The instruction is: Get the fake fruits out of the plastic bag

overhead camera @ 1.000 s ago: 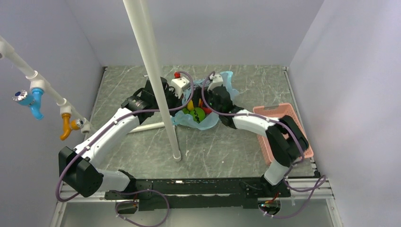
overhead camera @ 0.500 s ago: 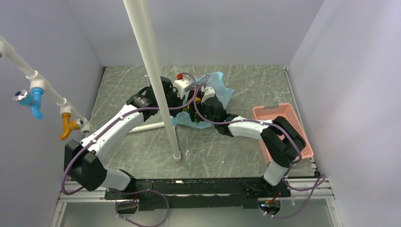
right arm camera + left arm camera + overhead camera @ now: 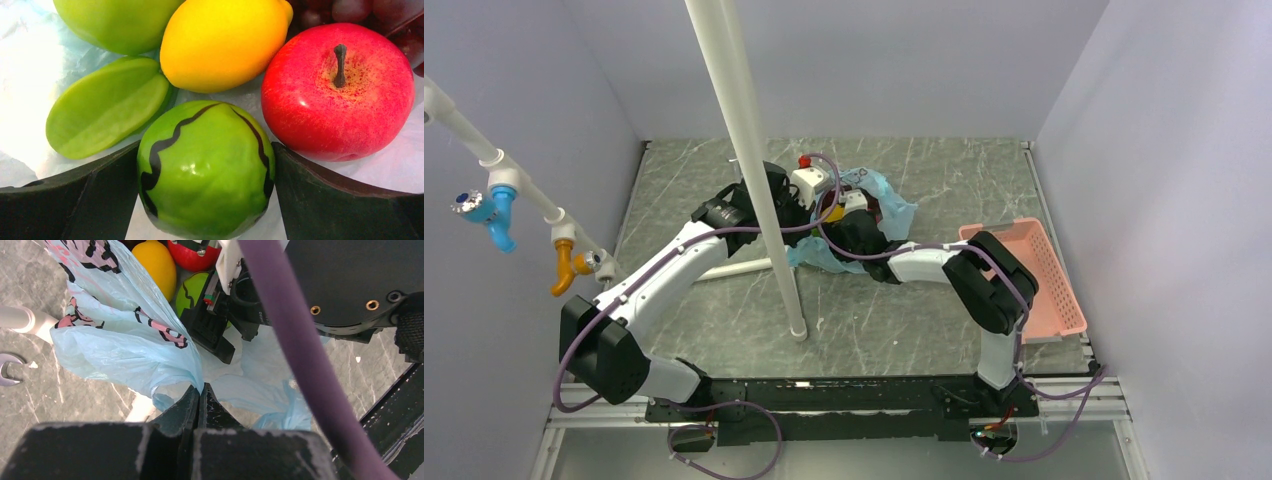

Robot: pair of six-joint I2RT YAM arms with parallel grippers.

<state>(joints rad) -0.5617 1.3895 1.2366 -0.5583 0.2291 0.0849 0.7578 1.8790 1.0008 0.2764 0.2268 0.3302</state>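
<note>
The right gripper (image 3: 206,167) has pushed deeper into the plastic bag (image 3: 115,345) over the last second. Its fingers now stand wide, one at each flank of the striped green melon (image 3: 205,200), though I can't tell if they are squeezing yet. Beside it in the bag lie the lemon (image 3: 225,42), red apple (image 3: 340,95) and grapes (image 3: 360,12), and the left gripper (image 3: 200,396) stays pinched on the bag's edge, so a first fruit looks ready to lift.

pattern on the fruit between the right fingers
The watermelon: green with wavy black stripes; clearest in right wrist view.
</note>
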